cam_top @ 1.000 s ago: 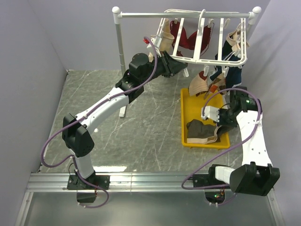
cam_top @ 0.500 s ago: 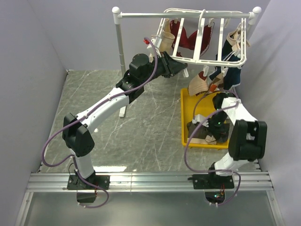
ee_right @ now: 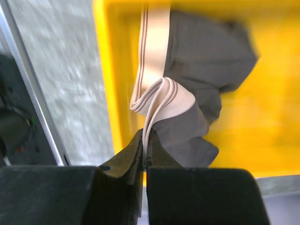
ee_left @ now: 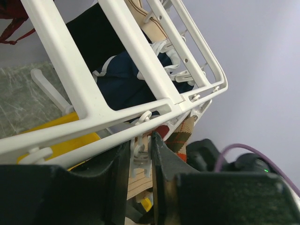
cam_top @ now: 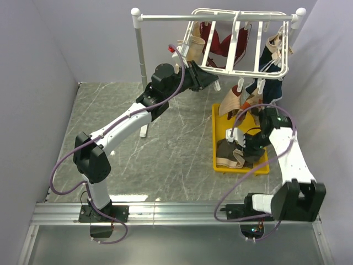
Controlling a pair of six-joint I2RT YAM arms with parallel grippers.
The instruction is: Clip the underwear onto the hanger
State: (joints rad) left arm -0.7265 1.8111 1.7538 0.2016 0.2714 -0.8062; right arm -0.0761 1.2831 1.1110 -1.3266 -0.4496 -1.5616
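Grey-brown underwear (ee_right: 201,61) crumpled; white slatted hanger (ee_left: 84,93) tilted.

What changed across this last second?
The right arm's elbow swung in, then back out; the right gripper, shut on the beige band of the underwear, dragged it slightly left in the yellow tray. The left gripper stayed clamped at a clip of the hanger.

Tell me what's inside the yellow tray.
The grey-brown underwear lies in the yellow tray, its beige band pinched by the right gripper. Whatever is under the fabric is hidden.
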